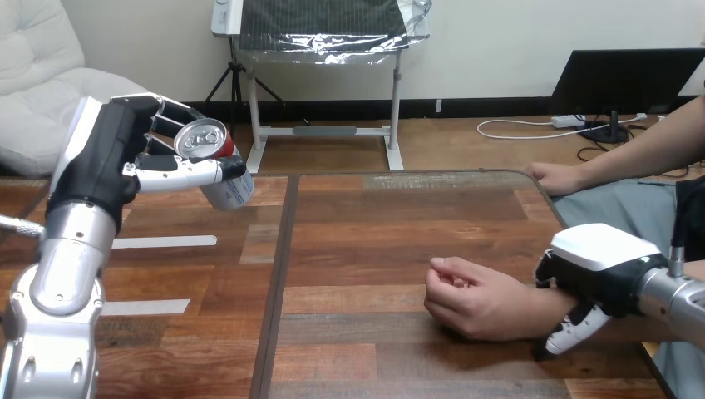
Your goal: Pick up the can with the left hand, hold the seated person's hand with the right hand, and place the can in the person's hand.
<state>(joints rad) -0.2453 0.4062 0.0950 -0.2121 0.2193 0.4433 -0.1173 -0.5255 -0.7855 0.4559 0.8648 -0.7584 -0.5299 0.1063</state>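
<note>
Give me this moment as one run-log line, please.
left hand holds can aloft | right hand curled round person's wrist | person's hand fisted on table

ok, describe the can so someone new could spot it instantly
Start at the left side of the wooden table, where the robot's left hand is raised above it. The can sits tilted in its curled fingers, silver top toward the camera, body red and white. It's the only thing held in the air.
</note>
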